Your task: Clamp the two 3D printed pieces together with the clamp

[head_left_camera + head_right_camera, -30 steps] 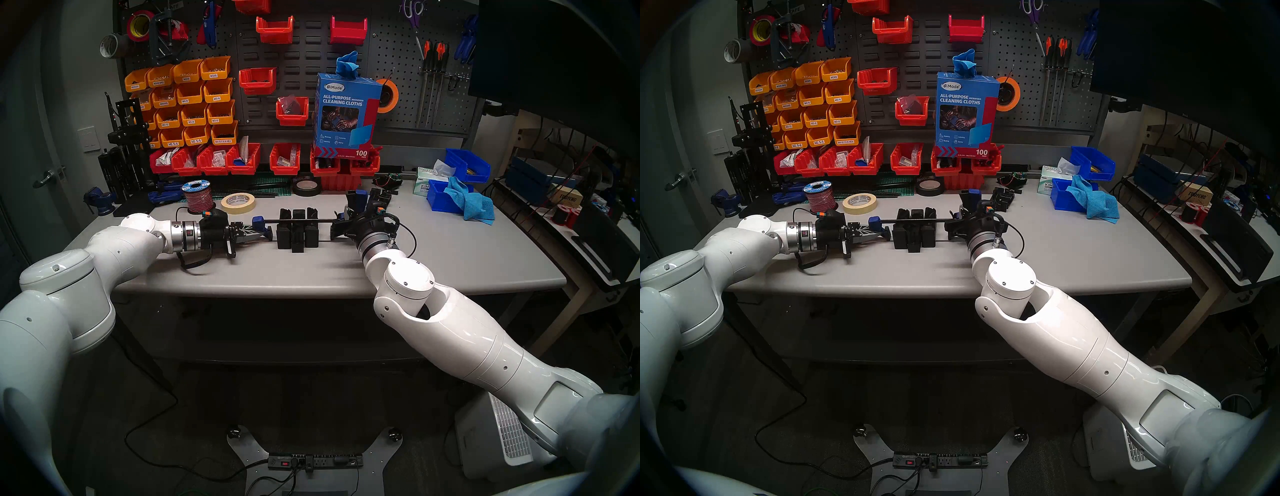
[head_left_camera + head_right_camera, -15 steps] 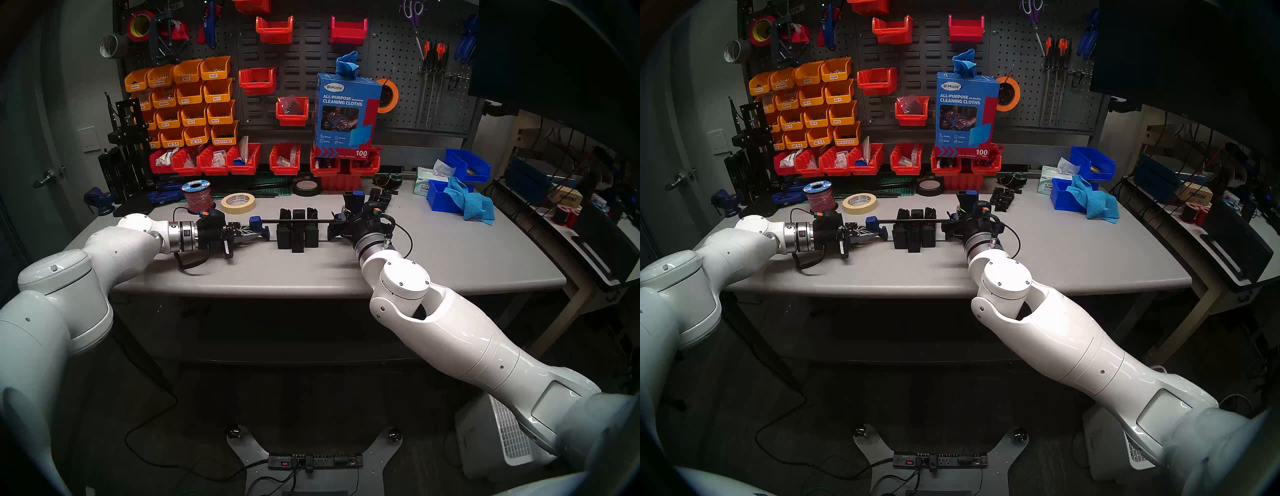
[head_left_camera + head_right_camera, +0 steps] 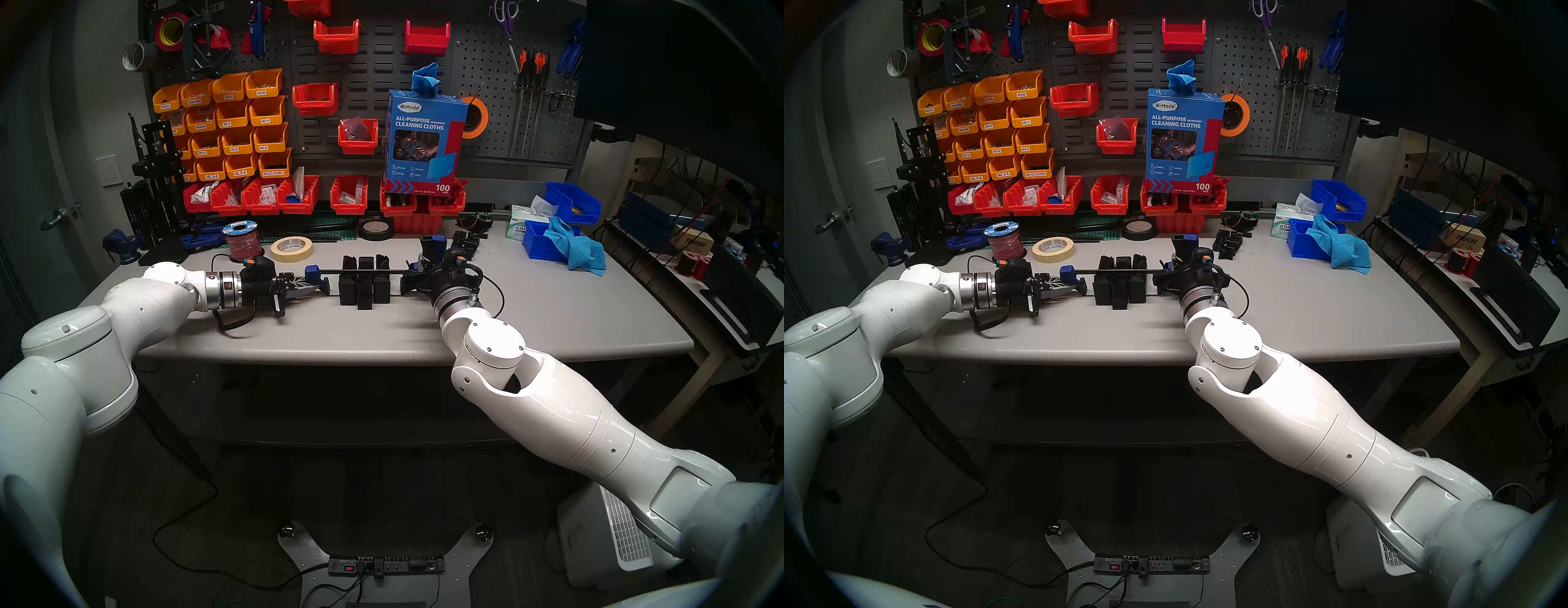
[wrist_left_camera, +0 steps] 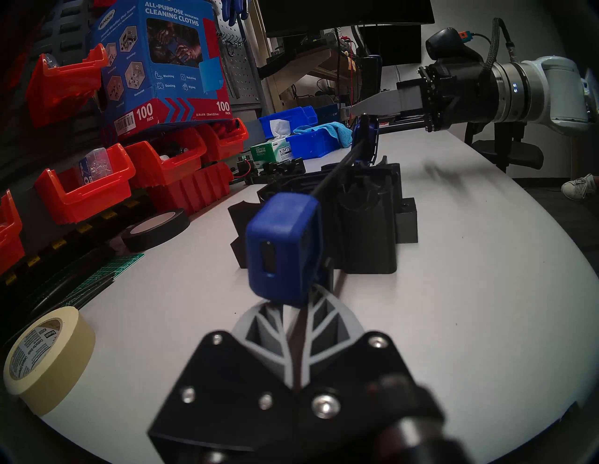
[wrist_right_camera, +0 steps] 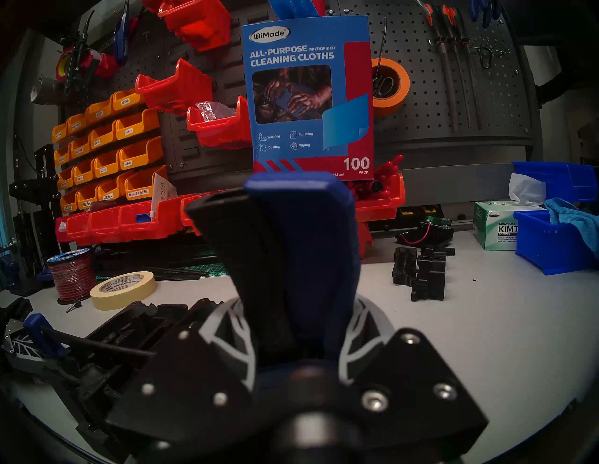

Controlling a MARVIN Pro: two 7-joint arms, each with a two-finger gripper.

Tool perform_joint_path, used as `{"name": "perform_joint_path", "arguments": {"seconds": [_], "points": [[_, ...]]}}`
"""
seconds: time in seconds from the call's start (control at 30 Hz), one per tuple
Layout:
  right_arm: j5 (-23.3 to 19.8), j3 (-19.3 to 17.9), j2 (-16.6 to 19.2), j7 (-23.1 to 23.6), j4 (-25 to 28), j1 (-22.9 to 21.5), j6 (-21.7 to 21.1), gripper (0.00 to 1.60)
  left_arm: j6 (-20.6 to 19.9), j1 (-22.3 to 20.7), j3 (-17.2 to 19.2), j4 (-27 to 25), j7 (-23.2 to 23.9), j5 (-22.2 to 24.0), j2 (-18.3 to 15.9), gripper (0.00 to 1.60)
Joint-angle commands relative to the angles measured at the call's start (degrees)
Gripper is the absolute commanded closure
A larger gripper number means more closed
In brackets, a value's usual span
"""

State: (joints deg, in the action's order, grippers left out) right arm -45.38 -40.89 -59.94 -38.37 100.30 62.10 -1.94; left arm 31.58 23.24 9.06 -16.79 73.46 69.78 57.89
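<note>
Clamp: the blue bar clamp (image 3: 365, 271) lies across the middle of the counter (image 3: 551, 314), its black bar running from 9 to 3 o'clock over the printed pieces.
Pieces: the black 3D printed pieces (image 3: 364, 285) stand side by side between the clamp's jaws, under the bar.
Left hand (image 3: 312, 288): clenched on the clamp's fixed blue end.
Right hand (image 5: 299, 327): grasping the blue and black trigger handle.
Progress: clamp is positioned around the parts; both jaws look apart from the pieces, so squeezing tight seems left.
</note>
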Motion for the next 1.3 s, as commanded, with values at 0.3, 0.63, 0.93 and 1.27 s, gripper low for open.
{"name": "perform_joint_path", "arguments": {"seconds": [0.3,0.63,0.93,1.27], "points": [[-0.7,0.1,0.1,-1.0,1.4,1.2,0.9,0.0,-0.4,0.1,-0.2,-0.4,4.0,0.7,0.6,1.6],[-1.1,-0.3,0.0,-1.4,1.8,1.0,1.8,0.0,-0.7,0.0,-0.5,-0.4,4.3,1.2,0.6,1.6],[-1.3,-1.0,0.1,-1.6,2.1,0.1,2.0,0.0,-0.9,0.0,-0.7,-0.4,4.6,1.7,0.6,1.6],[-1.4,-0.9,-0.1,-1.3,2.0,0.1,1.7,0.0,-1.0,0.0,-1.0,-0.6,4.9,2.3,0.5,1.6]]}}
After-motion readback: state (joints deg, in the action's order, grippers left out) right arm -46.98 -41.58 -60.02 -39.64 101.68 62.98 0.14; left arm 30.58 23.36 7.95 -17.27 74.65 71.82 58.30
